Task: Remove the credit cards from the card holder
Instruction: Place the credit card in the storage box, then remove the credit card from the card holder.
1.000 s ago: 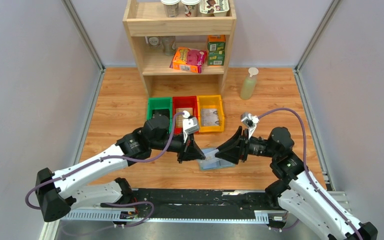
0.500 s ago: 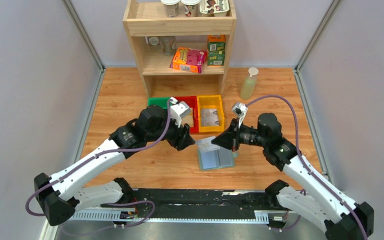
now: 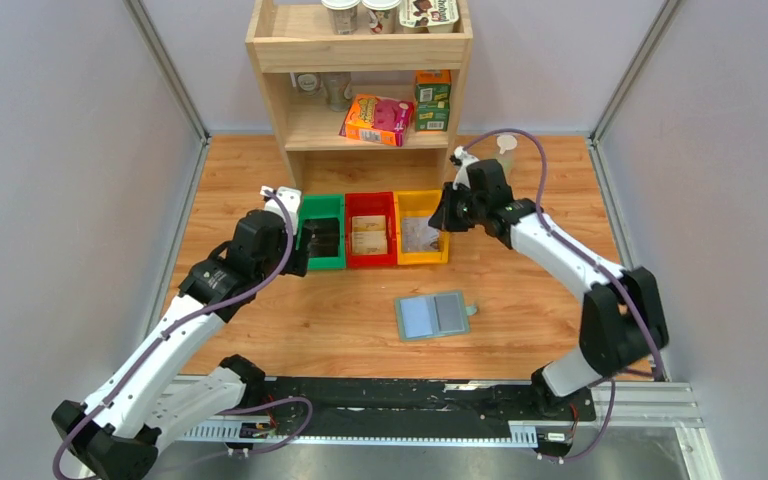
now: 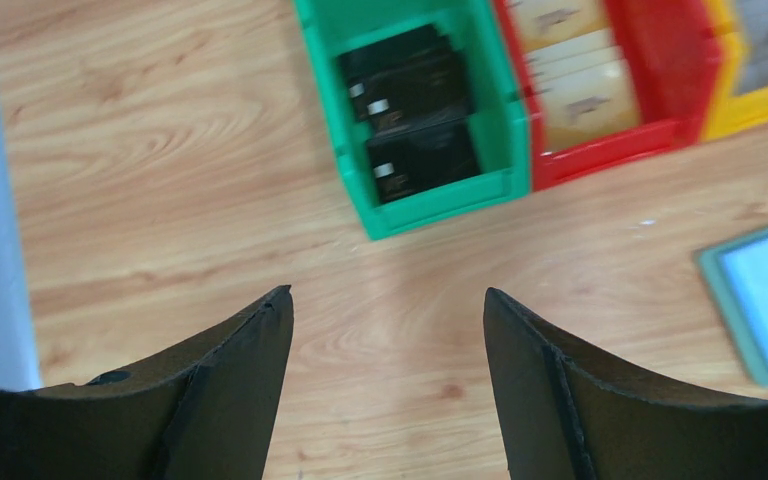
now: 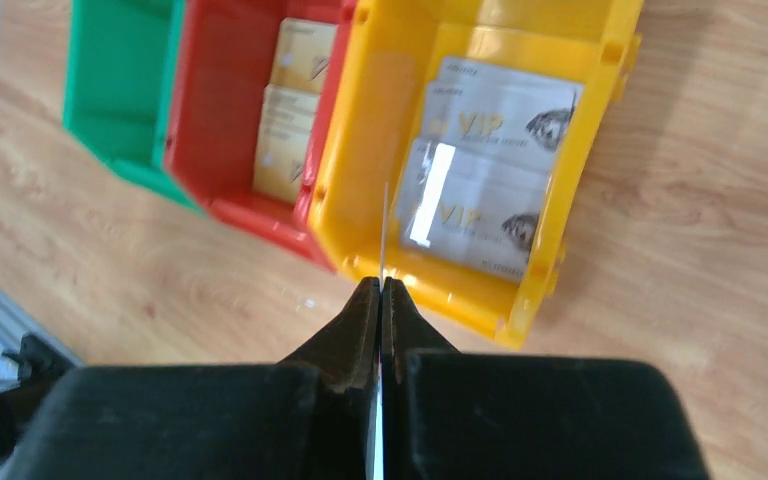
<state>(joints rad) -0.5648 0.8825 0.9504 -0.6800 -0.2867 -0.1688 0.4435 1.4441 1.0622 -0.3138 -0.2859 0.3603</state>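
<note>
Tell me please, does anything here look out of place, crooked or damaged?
Nothing looks damaged or spilled. The card holder lies open and flat on the table, slightly turned. The right end effector pinches one card edge-on above the edge of the yellow bin, where three silver cards overlap loosely.

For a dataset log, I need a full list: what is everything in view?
card holder: one, grey-green, open on the table
green bin: one, green, left
black cards: three, black, in the green bin
red bin: one, red, middle
gold cards: three, gold, in the red bin
yellow bin: one, yellow, right
silver cards: three, silver, in the yellow bin
held card: one, edge-on, colour unclear, above the yellow bin
shelf: one, wooden, behind the bins
left gripper: one, black, open, near the green bin
right gripper: one, black, shut on the held card
</note>
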